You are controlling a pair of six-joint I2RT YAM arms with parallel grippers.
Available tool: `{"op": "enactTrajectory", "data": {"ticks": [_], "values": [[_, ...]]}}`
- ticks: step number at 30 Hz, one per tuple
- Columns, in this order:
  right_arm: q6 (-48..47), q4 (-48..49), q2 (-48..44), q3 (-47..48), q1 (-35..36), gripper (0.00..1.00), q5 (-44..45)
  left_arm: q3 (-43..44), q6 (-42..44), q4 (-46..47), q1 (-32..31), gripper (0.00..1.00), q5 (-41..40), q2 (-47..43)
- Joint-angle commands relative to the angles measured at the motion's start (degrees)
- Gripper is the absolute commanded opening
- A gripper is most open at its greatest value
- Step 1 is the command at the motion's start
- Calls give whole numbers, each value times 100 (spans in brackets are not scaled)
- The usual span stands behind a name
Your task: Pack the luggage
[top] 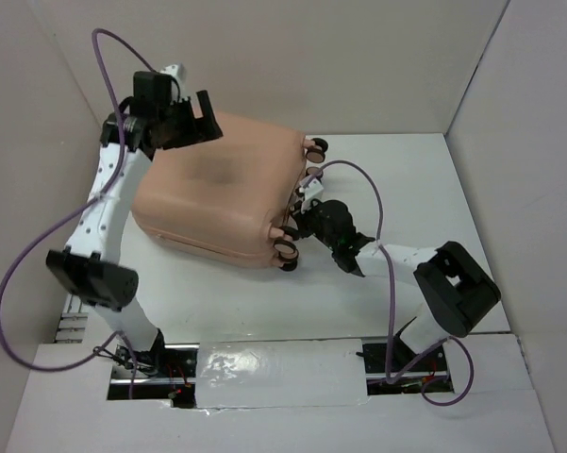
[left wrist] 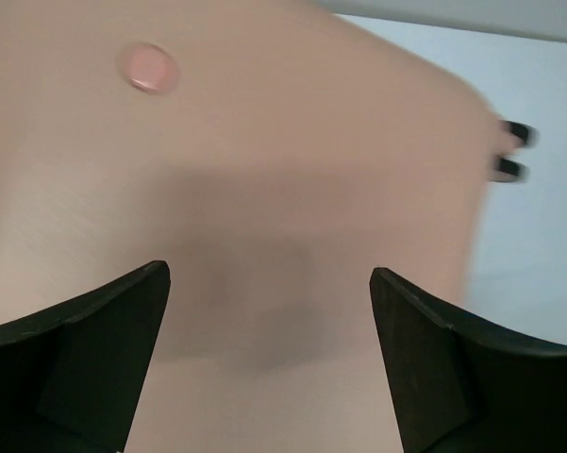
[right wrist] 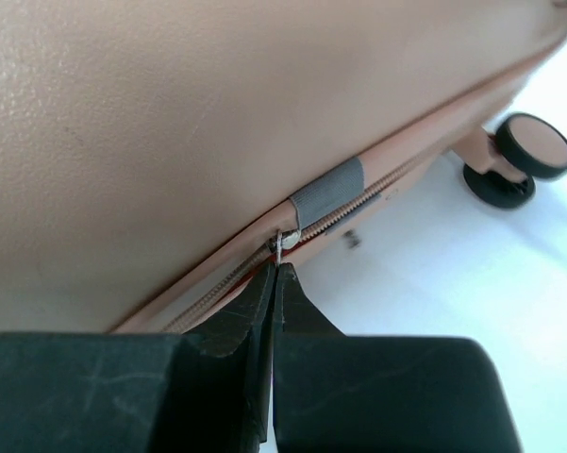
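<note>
The left pincer hangs with its jaws wide apart, holding nothing, directly above the far left corner of the suitcase. Below it the suitcase lies flat and closed on the table. It stretches from under the left pincer across to the right pincer, which meets its side between 2 sets of wheels. The right pincer is pressed together, and its tips appear to nip the small metal zipper pull on the zipper. A grey patch sits just beyond the tips. The shell looks stiff, smooth and slippery, too broad for either pincer to span, and probably bulky rather than heavy. The best holds, I judge, are the pull for working the zipper and a flat push from above to steady the shell.
</note>
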Motion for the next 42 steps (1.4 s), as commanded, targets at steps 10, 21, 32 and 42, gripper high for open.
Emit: {"op": "enactTrajectory", "data": {"ticks": [10, 21, 32, 42], "values": [[748, 1419, -780, -555, 1712, 0, 46, -3984, -2851, -354, -3139, 97, -1860, -3813], [872, 1130, -1158, -740, 1668, 0, 531, -3695, -6280, -2903, -6051, 100, -3679, -2997], [934, 1068, -1212, -969, 1440, 0, 478, -4320, -7888, -2903, -6051, 100, -3916, -3252], [934, 1068, -1369, -1083, 1326, 0, 426, -4056, -8390, -2903, -6051, 100, -4461, -2786]]}}
